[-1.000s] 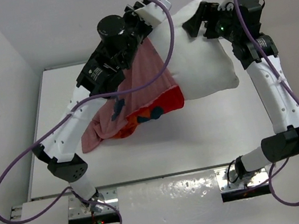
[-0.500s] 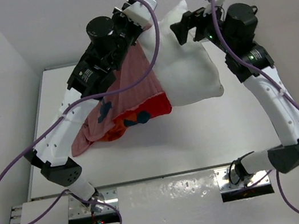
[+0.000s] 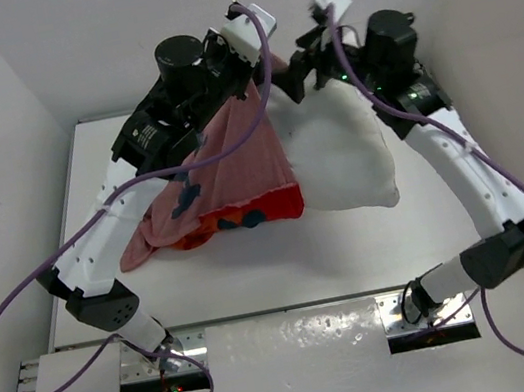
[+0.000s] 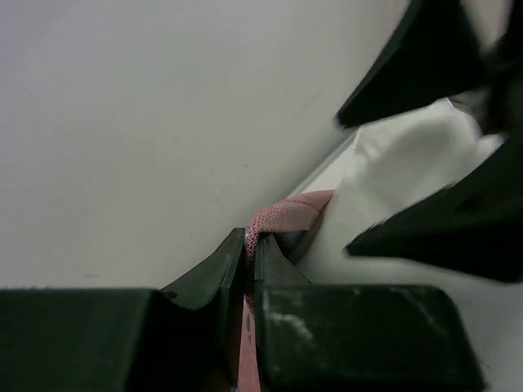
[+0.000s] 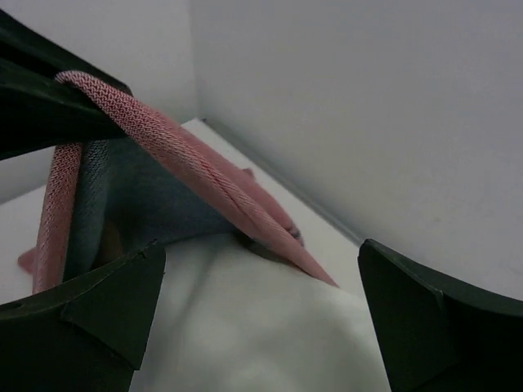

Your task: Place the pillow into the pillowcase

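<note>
The pillow [image 3: 341,157] spreads downward from the right gripper [image 3: 305,56], below and beyond that gripper's two dark fingers [image 5: 110,306], its broad white body sloping away below them toward the table [image 3: 351,241]; those jaws stand wide apart and empty, and whether either finger touches the cloth cannot be told; from the right wrist view the white surface fills the gap below the fingertips; the pillowcase [image 3: 236,165] hangs from the left gripper [image 4: 252,245], whose jaws are pressed together on a thin fold of its pink woven edge; from that pinch the fabric falls beneath and behind the left gripper, pale pink reverse uppermost, with the red-orange printed side and dark blue patches showing along its lower hem, and a bunched end lying on the table under the left arm; the held edge runs taut from the left gripper across toward the right gripper, passing just above the pillow's near side; the case overlaps that side of the pillow, but whether any of the pillow sits inside it cannot be told; the two grippers are close together, tips facing each other.
</note>
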Robot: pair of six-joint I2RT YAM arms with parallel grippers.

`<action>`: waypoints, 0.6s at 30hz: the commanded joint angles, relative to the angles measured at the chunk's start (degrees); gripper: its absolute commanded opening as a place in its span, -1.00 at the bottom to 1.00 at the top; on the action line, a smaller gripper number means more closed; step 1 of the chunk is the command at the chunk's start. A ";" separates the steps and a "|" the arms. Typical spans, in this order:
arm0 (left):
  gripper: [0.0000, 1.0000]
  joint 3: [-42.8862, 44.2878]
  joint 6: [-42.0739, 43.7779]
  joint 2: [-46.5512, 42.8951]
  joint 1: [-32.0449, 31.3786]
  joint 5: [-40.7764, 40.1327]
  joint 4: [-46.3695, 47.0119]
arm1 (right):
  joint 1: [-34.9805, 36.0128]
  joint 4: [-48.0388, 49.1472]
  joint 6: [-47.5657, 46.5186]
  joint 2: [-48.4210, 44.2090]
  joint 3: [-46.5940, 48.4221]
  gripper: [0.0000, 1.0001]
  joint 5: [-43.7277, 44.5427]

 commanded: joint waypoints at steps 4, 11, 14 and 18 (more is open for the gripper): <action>-1.00 2.11 -2.76 -3.91 -0.95 4.28 3.04 | 5.56 4.03 -1.20 7.94 4.62 0.98 2.20; -1.00 1.58 -3.47 -4.09 -0.95 5.16 3.21 | 6.26 10.33 7.23 17.25 8.85 0.44 2.12; -1.00 1.50 -3.99 -4.18 -0.77 5.25 3.03 | 5.47 10.71 11.89 18.67 10.34 -0.46 2.56; -1.00 0.79 -4.08 -5.14 0.54 4.20 2.94 | 4.07 9.83 14.55 16.66 9.82 -1.00 9.84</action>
